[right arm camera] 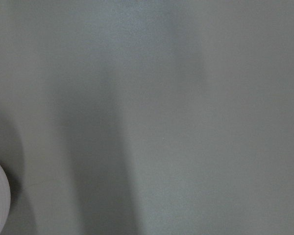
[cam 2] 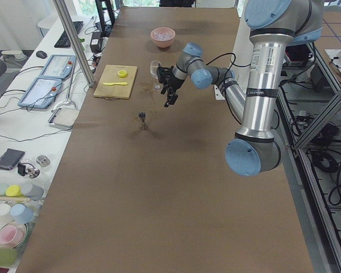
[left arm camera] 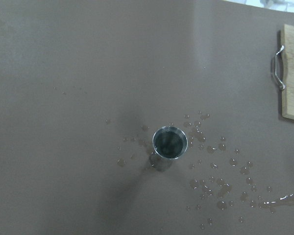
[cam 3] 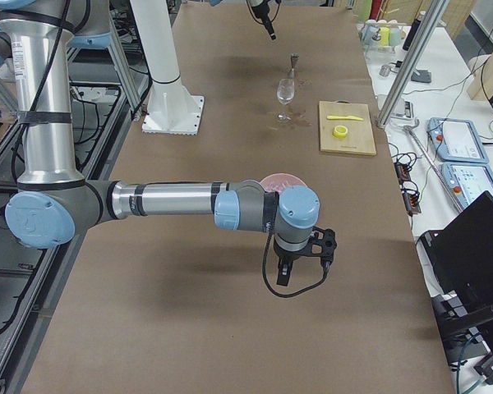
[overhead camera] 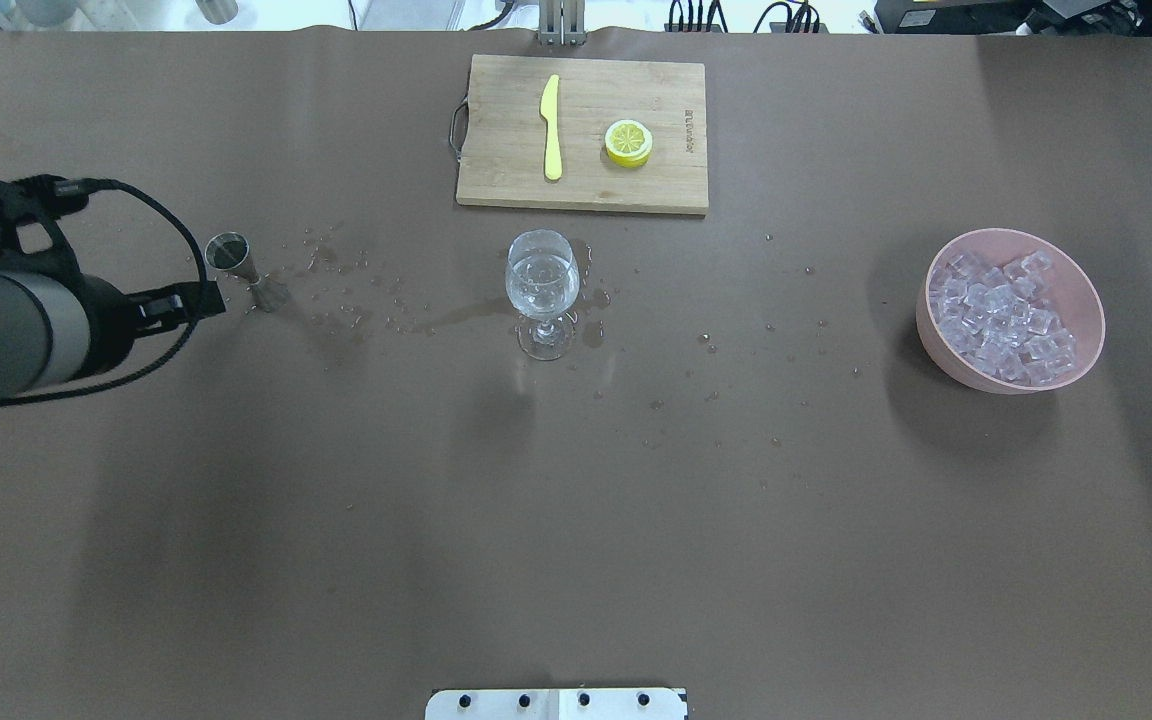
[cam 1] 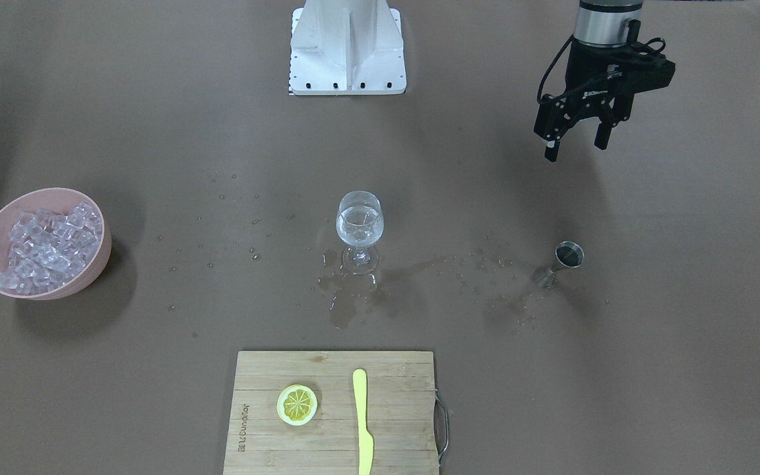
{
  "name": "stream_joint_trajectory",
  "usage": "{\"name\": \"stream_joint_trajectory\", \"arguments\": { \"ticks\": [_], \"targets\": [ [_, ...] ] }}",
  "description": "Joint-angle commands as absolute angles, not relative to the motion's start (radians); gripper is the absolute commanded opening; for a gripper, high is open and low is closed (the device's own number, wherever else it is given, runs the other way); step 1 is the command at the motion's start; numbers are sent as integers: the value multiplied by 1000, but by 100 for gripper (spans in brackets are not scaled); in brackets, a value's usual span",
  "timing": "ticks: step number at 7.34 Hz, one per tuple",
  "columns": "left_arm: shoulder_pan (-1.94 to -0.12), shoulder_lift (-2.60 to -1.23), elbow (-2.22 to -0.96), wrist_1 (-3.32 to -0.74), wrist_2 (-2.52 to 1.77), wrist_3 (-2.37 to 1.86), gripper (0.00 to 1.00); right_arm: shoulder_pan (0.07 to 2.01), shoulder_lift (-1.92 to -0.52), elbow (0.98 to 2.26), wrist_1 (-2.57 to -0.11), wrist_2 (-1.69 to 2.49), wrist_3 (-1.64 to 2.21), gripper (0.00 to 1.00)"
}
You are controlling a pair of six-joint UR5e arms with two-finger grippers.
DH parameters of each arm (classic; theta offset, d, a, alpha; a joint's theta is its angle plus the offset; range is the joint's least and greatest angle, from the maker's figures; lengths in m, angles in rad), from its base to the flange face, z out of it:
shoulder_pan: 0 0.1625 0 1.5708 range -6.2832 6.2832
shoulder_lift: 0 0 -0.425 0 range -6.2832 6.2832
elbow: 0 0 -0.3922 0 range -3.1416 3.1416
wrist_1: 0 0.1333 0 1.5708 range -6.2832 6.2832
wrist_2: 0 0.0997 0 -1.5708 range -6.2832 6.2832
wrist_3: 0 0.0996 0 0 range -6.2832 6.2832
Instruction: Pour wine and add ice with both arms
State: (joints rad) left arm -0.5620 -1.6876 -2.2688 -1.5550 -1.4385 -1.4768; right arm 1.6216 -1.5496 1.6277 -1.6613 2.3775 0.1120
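Nearest the front-facing camera lies a pale bamboo cutting board (cam 1: 393, 396), beyond the glass from the robot. It carries a round yellow lemon slice (cam 1: 297, 404) and a yellow plastic knife (cam 1: 362, 422).

At mid-surface a clear stemmed wine glass (cam 1: 359, 227) stands upright, its bowl partly filled with the colourless wine (cam 1: 359, 221). A puddle and droplets (cam 1: 344, 307) wet the brown surface (cam 1: 156, 119) around its foot.

Well apart from the glass, on the robot's left, a small steel jigger (cam 1: 561, 262) stands upright, with spatter between the two. The left tool (cam 1: 576, 146) hangs on the robot's side of the jigger, fingers spread wide and holding nothing.

Well apart from the glass on the robot's right, a round pink bowl (cam 1: 93, 264) is heaped with small clear ice cubes (cam 1: 47, 241). The right tool (cam 3: 302, 267) shows only in a side view, near that bowl, and it is open wide.

With wine in the glass and the jigger set down, the pour looks done and the ice step is in hand. No cube can be made out in the glass.

The next move calls for the right tool to pinch a slippery cube from the bowl, carry it across and release it low over the rim. It must do this without nudging the glass on its wet footing.
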Motion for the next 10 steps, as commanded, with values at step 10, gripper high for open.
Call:
{"name": "stream_joint_trajectory", "arguments": {
  "ticks": [10],
  "targets": [
    [-327,-1913,-1810,-1407,-761,-1930,98,1597,-1537,1626,-1660,2378,120,100]
  ]
}}
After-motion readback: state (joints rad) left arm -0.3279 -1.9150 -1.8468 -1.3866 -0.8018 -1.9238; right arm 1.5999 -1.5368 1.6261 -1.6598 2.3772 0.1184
